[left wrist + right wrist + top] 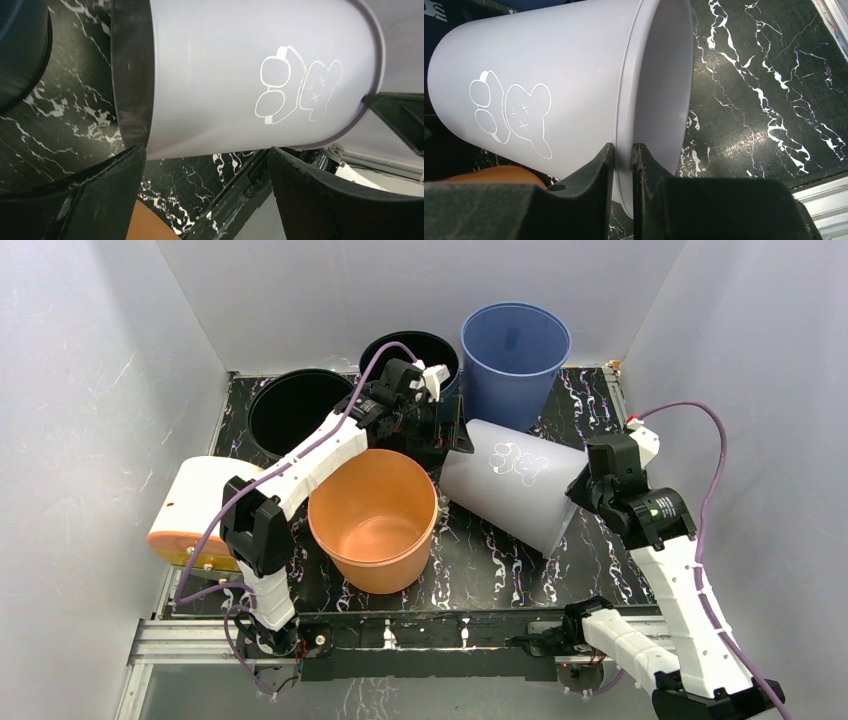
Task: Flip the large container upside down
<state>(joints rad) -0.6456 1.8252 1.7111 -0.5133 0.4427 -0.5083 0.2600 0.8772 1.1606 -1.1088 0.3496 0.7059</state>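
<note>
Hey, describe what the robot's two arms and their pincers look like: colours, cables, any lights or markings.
Both arms are white shells joined by black joints. The left arm carries a looping purple cable; the right arm has a second purple cable and a small green light on a black joint. The left pincer and right pincer have matte black, wedge-shaped fingers.

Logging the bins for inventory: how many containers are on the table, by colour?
black containers: 2
blue container: 1
orange container: 1
white container, on its side: 1
cream-and-orange container: 1
Total: 6
</note>
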